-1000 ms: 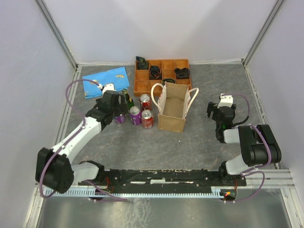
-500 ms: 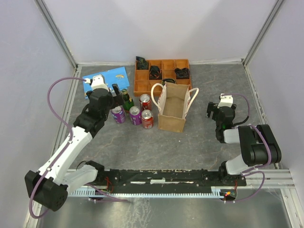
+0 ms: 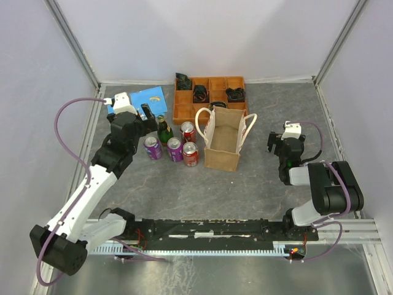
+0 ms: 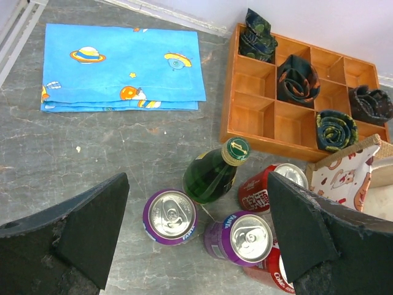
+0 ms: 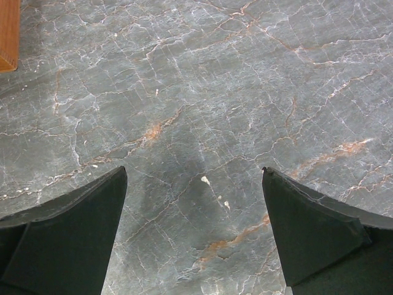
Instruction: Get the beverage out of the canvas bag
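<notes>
The tan canvas bag (image 3: 224, 140) stands upright and open at the table's middle; I see no drink inside it from above. Its edge shows in the left wrist view (image 4: 359, 175). Left of it stand a green bottle (image 3: 164, 129) (image 4: 212, 175), two purple cans (image 3: 152, 147) (image 3: 175, 149) and two red cans (image 3: 188, 131) (image 3: 191, 153). My left gripper (image 3: 145, 115) (image 4: 198, 178) is open and empty, raised above and behind the drinks. My right gripper (image 3: 279, 147) (image 5: 193, 169) is open and empty over bare table right of the bag.
An orange compartment tray (image 3: 209, 98) (image 4: 245, 117) with rolled dark ties stands behind the bag. A folded blue cloth (image 3: 138, 104) (image 4: 123, 67) lies at the back left. Grey walls close in the table on three sides.
My left gripper has drawn back and up to the rear left, away from the left purple can, which now stands free. The right arm has not moved.
</notes>
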Robot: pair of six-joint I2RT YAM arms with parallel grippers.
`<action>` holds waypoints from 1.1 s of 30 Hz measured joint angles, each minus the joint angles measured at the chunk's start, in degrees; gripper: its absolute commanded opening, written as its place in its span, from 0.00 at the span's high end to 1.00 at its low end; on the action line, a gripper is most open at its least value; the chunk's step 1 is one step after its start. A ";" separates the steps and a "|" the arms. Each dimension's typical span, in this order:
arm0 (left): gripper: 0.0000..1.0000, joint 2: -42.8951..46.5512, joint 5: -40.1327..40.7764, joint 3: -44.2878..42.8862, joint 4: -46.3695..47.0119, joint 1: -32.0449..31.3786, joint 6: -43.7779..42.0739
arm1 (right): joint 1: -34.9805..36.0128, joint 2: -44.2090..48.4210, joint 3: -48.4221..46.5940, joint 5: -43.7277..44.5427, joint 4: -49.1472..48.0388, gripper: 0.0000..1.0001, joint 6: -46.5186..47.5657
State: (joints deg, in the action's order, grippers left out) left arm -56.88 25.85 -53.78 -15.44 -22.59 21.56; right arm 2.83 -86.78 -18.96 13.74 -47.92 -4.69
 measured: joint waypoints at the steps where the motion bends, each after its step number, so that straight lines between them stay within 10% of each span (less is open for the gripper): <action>1: 0.01 0.24 -0.28 0.00 -0.09 0.00 0.00 | 0.00 0.00 0.00 0.00 0.00 0.01 0.00; 33: 0.01 34.67 32.61 2.14 -5.05 0.00 -2.80 | 0.00 0.00 0.00 0.00 0.00 0.01 0.00</action>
State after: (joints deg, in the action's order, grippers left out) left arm -22.22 58.46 -51.64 -20.49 -22.59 18.76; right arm 2.83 -86.78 -18.96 13.74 -47.92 -4.69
